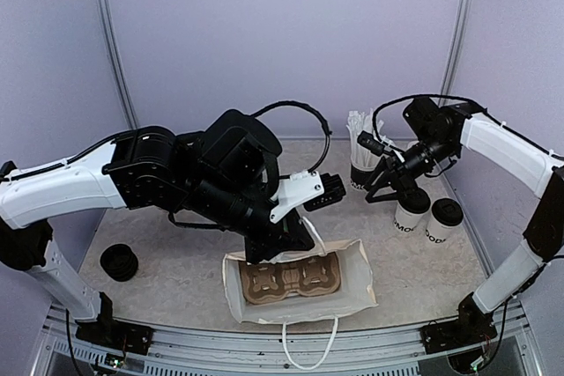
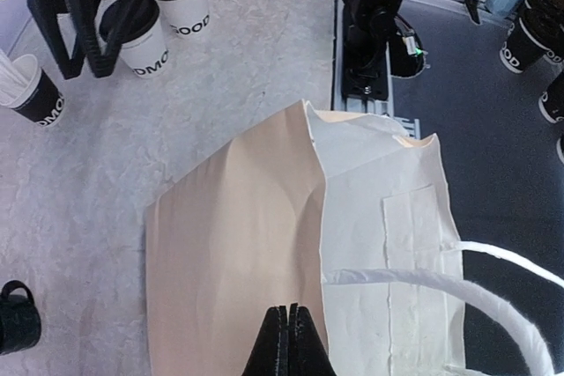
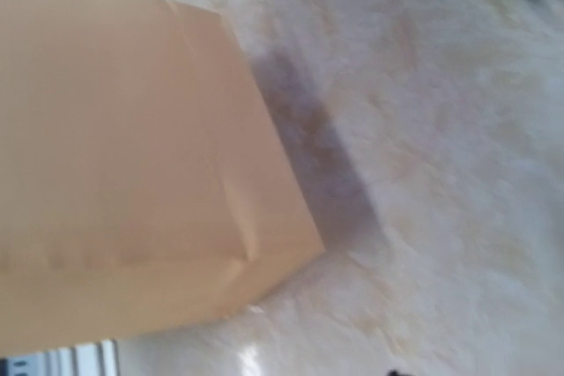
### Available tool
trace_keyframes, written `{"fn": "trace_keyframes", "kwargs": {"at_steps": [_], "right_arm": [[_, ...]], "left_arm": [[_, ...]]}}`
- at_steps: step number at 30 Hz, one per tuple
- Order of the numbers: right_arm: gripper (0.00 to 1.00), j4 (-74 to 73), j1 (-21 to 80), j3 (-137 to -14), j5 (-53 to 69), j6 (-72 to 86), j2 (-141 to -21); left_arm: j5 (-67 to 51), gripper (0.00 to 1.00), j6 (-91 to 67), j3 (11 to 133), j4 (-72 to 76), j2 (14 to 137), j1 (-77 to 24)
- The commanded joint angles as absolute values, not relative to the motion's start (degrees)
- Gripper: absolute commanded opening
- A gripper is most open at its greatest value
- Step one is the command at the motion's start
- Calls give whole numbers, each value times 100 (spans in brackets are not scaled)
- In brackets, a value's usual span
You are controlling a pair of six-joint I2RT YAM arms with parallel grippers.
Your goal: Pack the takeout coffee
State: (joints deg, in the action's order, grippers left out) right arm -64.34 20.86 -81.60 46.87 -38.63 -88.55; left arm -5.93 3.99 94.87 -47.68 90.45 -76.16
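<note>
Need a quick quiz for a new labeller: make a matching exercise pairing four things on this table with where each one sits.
Things:
1. cardboard cup carrier
2. lidded coffee cups
3. dark mug
4. cup of white stirrers

Places:
A. at the back, right of centre
B. left side of the table
C. inside the paper bag
D. right side, two standing together

Pairs: 1-C; 2-D; 3-B; 4-A

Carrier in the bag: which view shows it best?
Top external. It looks down into the open bag, so the brown carrier and its cup holes are in plain sight. Left wrist shows only the bag's walls, no carrier; right wrist shows only a blurred tan surface.
</note>
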Motion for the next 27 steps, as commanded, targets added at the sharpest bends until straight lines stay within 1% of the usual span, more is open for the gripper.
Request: {"fn": "trace_keyframes", "kwargs": {"at_steps": [1, 3, 5, 6, 11, 15, 19, 20, 22, 27], "right_arm": [[59, -6361, 1986, -8402, 3592, -3920, -8466], [74, -6236, 1893, -8392, 3188, -3957, -8350], [93, -6036, 1744, -8329, 2815, -4000, -8235], [98, -5986, 1657, -8305, 2746, -4072, -8194], [99, -6102, 1251, -8363, 2681, -4547, -8277], [86, -6864, 1000, -8795, 2658, -5198, -8701], [80, -7412, 823, -9092, 2459, -5552, -9116], [80, -7447, 782, -9071, 2386, -5593, -9156], [81, -7445, 717, -8982, 2209, -5681, -9199], [82, -7403, 558, -8943, 1952, -5766, -9280]], "left_arm": [[-22, 0, 724, 9778, -4866, 9151, -7191], [-31, 1, 875, 9782, -4865, 9181, -6902], [-111, 1, 1045, 9814, -4885, 9230, -6625], [-158, 2, 1138, 9832, -4868, 9264, -6452], [-564, 2, 1450, 9906, -4733, 9439, -5934], [-600, 3, 1600, 10050, -4737, 9656, -5657], [-690, 5, 1701, 10242, -4668, 9821, -5416], [-732, 7, 1712, 10278, -4640, 9853, -5368], [-752, 13, 1690, 10372, -4575, 9915, -5267], [-729, 21, 1616, 10654, -4582, 10027, -5198]]}}
